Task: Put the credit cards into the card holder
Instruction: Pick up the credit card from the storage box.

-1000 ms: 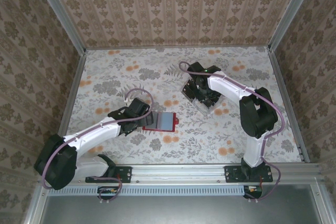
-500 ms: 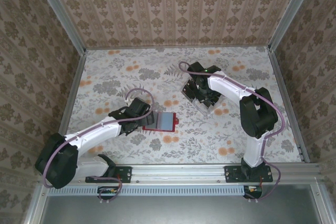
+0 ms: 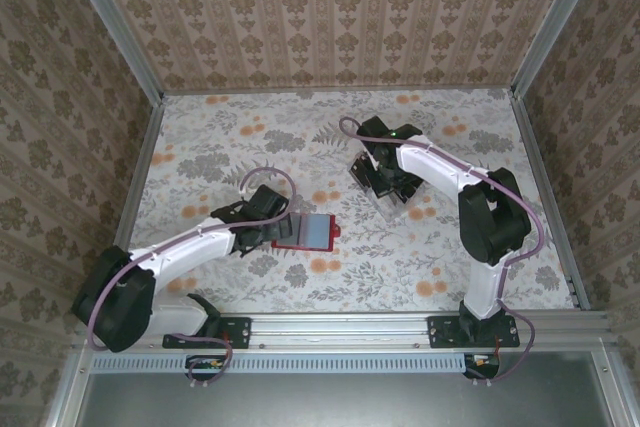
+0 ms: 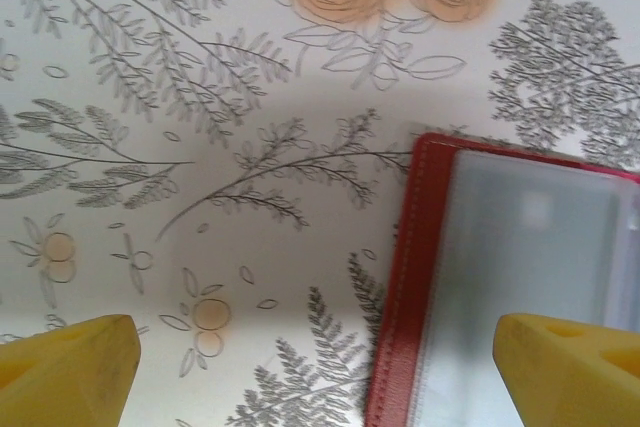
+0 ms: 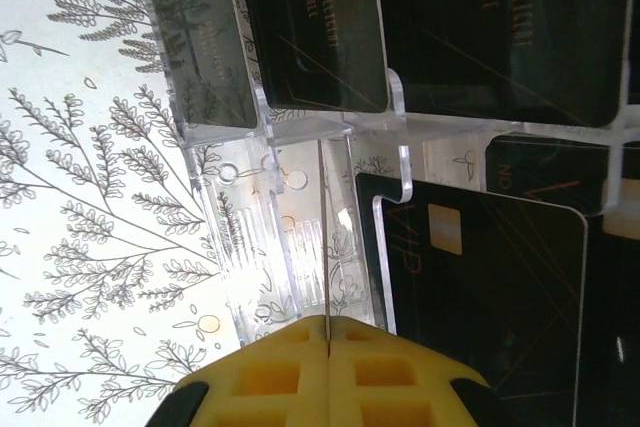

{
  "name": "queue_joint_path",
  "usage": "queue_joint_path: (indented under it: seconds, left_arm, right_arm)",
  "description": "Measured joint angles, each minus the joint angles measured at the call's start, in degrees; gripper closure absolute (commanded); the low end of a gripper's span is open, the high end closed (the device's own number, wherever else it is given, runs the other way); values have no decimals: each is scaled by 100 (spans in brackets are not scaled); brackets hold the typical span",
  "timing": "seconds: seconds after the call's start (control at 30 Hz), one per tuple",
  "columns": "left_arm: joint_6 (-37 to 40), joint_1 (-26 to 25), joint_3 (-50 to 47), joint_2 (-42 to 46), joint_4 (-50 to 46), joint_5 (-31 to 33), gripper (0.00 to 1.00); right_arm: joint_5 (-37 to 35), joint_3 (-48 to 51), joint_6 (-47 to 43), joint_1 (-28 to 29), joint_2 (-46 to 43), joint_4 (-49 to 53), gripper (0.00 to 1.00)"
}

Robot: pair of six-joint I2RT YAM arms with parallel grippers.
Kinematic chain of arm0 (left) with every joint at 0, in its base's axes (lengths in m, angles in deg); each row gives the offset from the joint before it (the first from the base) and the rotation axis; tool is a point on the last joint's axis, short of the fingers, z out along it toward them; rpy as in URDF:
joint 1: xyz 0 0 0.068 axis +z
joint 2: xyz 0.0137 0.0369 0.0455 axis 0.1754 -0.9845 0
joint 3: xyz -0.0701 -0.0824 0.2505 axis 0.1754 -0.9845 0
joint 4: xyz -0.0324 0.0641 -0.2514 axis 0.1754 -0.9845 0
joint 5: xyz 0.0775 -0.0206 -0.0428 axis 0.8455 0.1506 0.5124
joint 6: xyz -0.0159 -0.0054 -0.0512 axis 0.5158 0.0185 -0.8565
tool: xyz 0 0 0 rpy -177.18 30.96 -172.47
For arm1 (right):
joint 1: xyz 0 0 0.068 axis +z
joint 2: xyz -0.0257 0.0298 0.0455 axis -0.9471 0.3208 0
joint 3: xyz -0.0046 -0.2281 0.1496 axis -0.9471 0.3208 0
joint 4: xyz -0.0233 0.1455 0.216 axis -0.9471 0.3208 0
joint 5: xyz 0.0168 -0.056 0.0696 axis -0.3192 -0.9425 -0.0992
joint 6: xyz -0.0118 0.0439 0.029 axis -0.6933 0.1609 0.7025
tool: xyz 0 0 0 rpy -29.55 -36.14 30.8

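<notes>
Black credit card [image 5: 325, 232], edge-on, in right gripper [image 5: 327, 342]

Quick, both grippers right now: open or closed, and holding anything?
Left gripper: open, holding nothing.
Right gripper: shut, apparently pinching a credit card seen edge-on.

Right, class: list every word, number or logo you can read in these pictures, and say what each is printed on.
Only "VIP", on the black card with the gold chip, can be read for certain.
Other gold lettering on the cards in the tray: sideways and too blurred to read.
Holder: no text visible.
</notes>
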Motion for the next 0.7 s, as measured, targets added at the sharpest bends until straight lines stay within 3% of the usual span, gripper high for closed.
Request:
queue_joint_path:
  seconds: [0.33,0.7]
  left_arm:
    - [-275,114,26,-31,-566,442,0]
    - [-468,111,4,-297,-614,514,0]
  right_arm:
    - [407,-175,79,87,-671,2,100]
    - [1696,249,894,448,-1499,-726,100]
